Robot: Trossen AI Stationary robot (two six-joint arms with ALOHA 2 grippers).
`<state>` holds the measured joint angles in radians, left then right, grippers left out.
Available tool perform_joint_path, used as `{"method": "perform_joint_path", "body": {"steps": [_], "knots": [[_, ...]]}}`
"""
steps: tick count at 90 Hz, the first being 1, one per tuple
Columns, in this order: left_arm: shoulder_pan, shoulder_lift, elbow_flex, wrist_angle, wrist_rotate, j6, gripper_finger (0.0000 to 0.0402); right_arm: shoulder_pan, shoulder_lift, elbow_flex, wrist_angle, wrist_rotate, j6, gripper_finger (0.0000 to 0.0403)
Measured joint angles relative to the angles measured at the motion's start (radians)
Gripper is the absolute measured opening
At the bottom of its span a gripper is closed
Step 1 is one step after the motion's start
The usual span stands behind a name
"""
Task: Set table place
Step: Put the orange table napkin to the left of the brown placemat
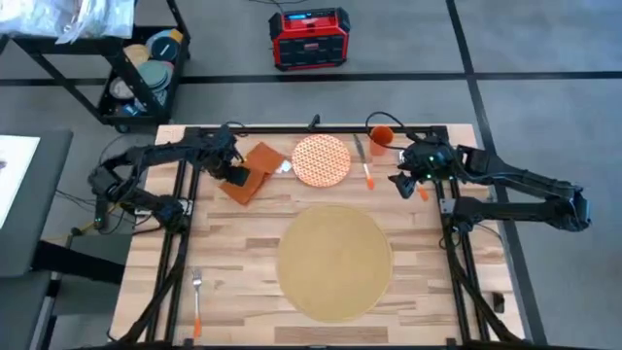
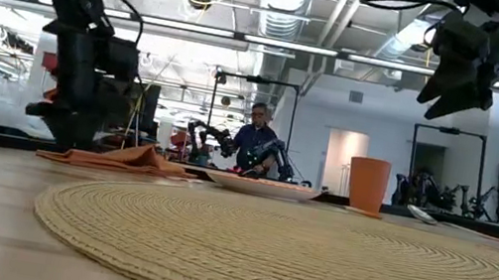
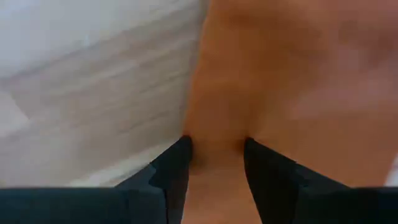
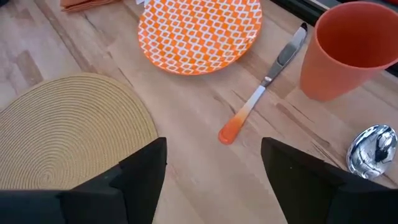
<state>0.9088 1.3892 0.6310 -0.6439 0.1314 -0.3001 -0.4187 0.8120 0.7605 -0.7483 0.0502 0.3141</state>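
The round tan woven place [image 1: 335, 262] lies flat on the table [image 1: 243, 243], near the middle front. Behind it sit the orange-and-white plate [image 1: 321, 160] and a rust-orange napkin [image 1: 255, 167]. My left gripper [image 1: 236, 177] is down at the napkin's left part and still open. My right gripper [image 1: 408, 181] hangs open above the table's far right, well clear of the top in the low view [image 2: 459, 88]. Below it are a knife [image 4: 267, 81], an orange cup [image 4: 348, 50] and a spoon [image 4: 373, 149]. My left gripper holds its two fingers apart over the napkin's cloth [image 3: 214, 146], close to the napkin's left edge [image 1: 233, 185]. The fingers come from above, slanting in from the table's left. The napkin rests on the table, slightly humped beside the gripper [image 2: 142, 153].
A fork [image 1: 196, 297] lies near the table's front left corner. The black frame rail [image 1: 311, 128] runs along the far edge. Bare planks lie left and right of the place. A cart [image 1: 146, 68] and a red box [image 1: 309, 37] stand beyond the table. A person [image 2: 254, 141] sits far behind.
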Motion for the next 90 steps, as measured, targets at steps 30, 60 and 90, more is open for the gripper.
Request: {"method": "perform_joint_path", "body": {"steps": [30,60,90], "knots": [[0.0,-0.315,-0.007,-0.171,-0.107,-0.19,0.0135,0.0,0.0,0.0,0.001,-0.002,-0.001,0.025],[-0.024,-0.515,-0.129,-0.25,-0.116,-0.304,0.0135,0.0,0.0,0.0,0.0,-0.002,-0.01,0.025],[-0.075,-0.382,-0.162,-0.152,-0.093,-0.313,0.0135,0.0,0.0,0.0,0.001,-0.002,-0.009,0.025]]}}
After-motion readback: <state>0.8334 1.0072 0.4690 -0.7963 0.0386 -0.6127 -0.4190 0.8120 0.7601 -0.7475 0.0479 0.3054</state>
